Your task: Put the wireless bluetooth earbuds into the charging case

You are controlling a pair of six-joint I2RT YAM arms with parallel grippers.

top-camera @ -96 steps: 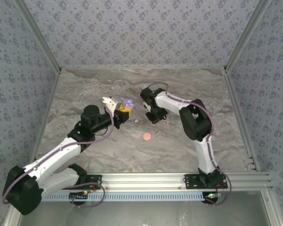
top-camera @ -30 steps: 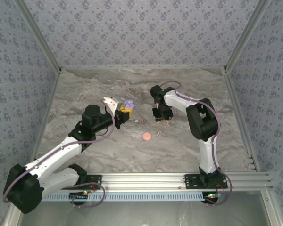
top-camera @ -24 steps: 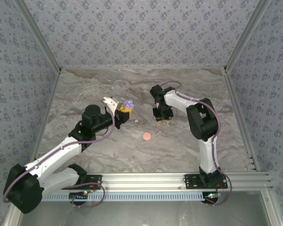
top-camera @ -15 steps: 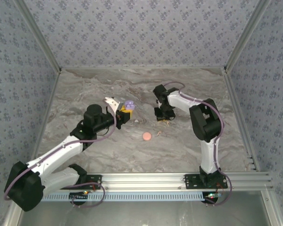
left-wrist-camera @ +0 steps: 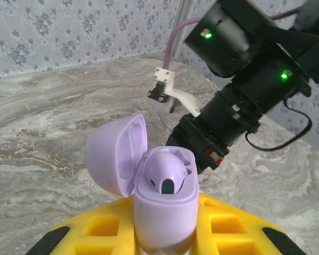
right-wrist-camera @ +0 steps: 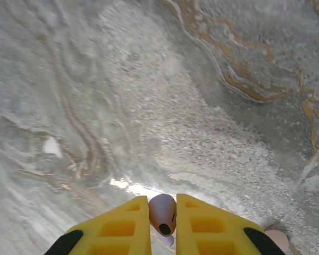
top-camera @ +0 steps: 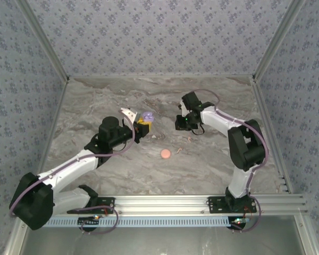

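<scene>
looking at the top view, i have the right gripper (top-camera: 182, 123) right of centre and the left gripper (top-camera: 141, 126) left of centre, the two near each other with a bare strip of table (top-camera: 95, 101) between them. the right one is clamped on a pale pinkish earbud (right-wrist-camera: 161, 211). in its wrist view the bud sits pinched between the yellow fingers (right-wrist-camera: 122, 226) at the bottom middle of the frame. its long axis runs roughly along the fingers, with the bulb towards the tips as far as i can tell. the left one is closed on the lavender charging case (left-wrist-camera: 165, 204), held upright at the bottom centre of its wrist view. the lid (left-wrist-camera: 117, 156) is swung open to the left, and a lavender earbud (left-wrist-camera: 165, 171) is already seated in the mouth. the move ahead turns on this: the case lies to the left of the right gripper in the top view, mouth up, and the right arm carries the bud. i judge it must travel left and arrive above the opening, stem down. which socket is free i cannot tell.
</scene>
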